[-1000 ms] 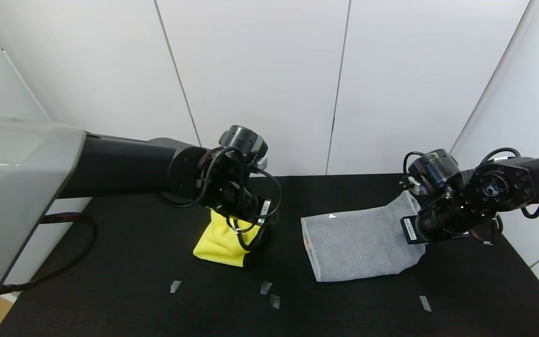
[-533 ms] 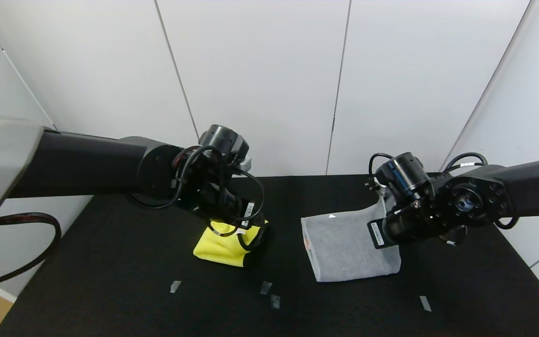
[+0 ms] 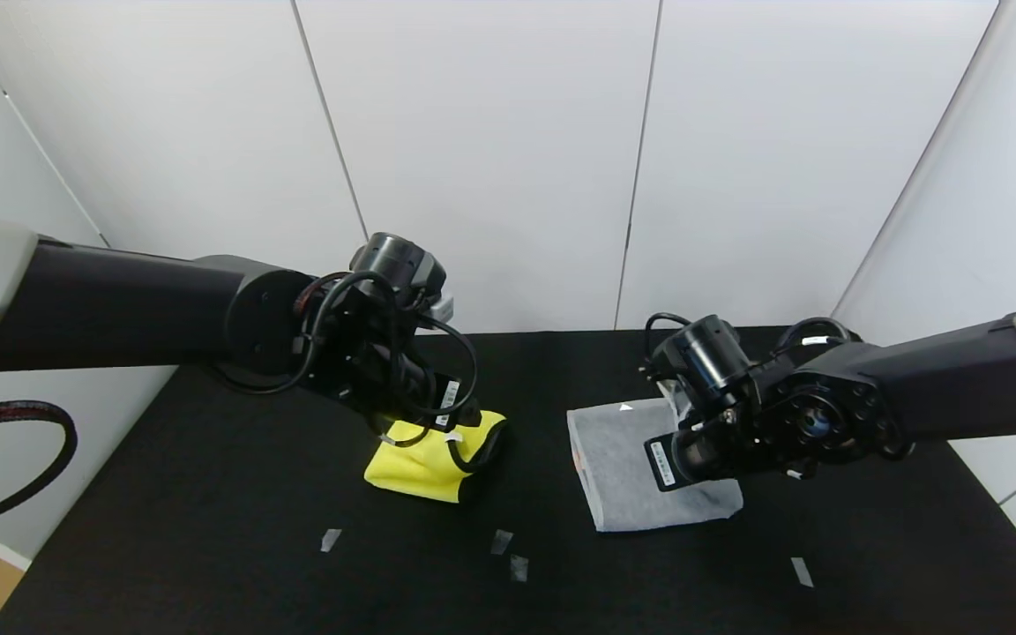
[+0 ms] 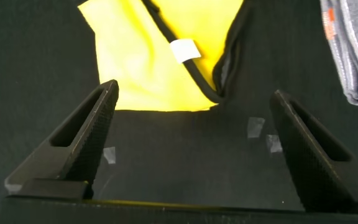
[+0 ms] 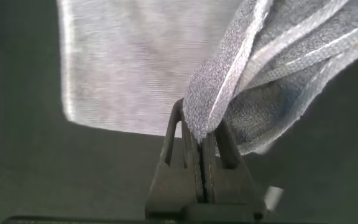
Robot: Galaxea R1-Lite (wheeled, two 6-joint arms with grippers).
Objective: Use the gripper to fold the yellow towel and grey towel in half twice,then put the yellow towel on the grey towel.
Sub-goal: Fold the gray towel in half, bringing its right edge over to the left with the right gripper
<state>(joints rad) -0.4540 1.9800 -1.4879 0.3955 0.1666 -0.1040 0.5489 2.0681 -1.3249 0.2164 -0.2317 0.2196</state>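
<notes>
The yellow towel point(image 3: 427, 466) lies folded on the black table point(image 3: 208, 529), its black trim and white tag point(image 4: 184, 50) showing in the left wrist view. My left gripper point(image 4: 196, 92) hangs open well above the towel with nothing between its fingers point(image 4: 92, 124). The grey towel point(image 3: 618, 467) lies to the right of the yellow one. My right gripper point(image 5: 201, 134) is shut on a lifted fold of the grey towel point(image 5: 229, 68) and holds it over the flat part point(image 5: 135, 68). In the head view both grippers' fingers are hidden behind their wrists.
Small tape marks point(image 3: 500, 541) are stuck on the table near the front, with one more point(image 3: 801, 571) at the front right. White wall panels close off the back and right side. The grey towel's orange band point(image 4: 329, 18) shows at its left end.
My right arm has swept left with the grey towel's edge, folding it over so the towel looks narrower. My left arm has drawn back to the left, uncovering more of the yellow towel.
</notes>
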